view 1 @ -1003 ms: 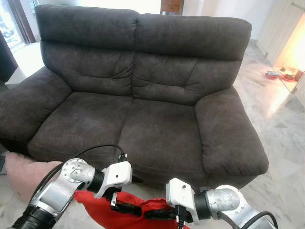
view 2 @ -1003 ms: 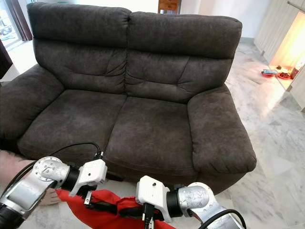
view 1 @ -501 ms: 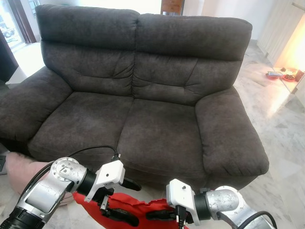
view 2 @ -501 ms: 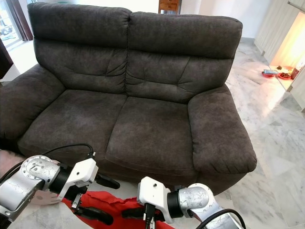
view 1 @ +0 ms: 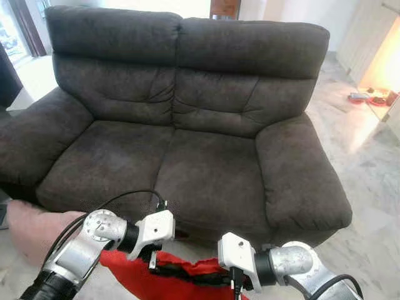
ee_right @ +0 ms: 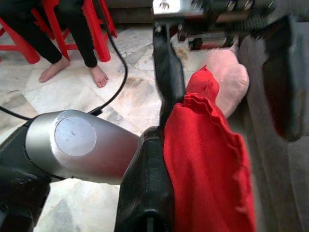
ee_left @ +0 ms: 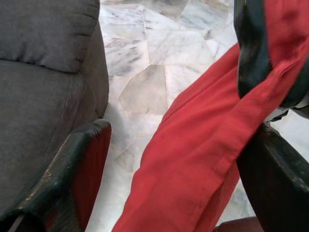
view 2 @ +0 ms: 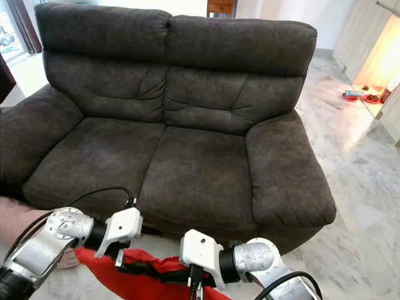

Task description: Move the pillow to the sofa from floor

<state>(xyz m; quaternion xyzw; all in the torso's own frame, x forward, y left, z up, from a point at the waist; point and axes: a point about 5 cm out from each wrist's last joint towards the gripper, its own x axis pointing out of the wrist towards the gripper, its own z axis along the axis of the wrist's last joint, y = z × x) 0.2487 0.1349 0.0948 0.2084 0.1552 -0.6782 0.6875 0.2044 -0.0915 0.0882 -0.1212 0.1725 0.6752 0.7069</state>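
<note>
Below the sofa's [view 1: 187, 125] front edge, above the marble floor [view 1: 369, 187], the red pillow [view 1: 134, 275] is held up, gripped at its top edge by the right gripper [view 1: 206, 276], fingers closed on its fabric, with the left gripper's fingers open around it.

One dark grey sofa [view 1: 187, 125] fills the twelve o'clock half of the head views, with two seat cushions and two back cushions. One red pillow [view 1: 156, 278] sits at six o'clock, and one pink pillow [view 1: 28, 228] at eight o'clock. Two robot grippers are present: the left gripper [view 1: 164, 269] and the right gripper [view 1: 212, 278]. One person's two bare feet [ee_right: 72, 72] stand on the marble floor [view 1: 369, 187]. One black cable [view 1: 119, 199] loops over the left arm.
</note>
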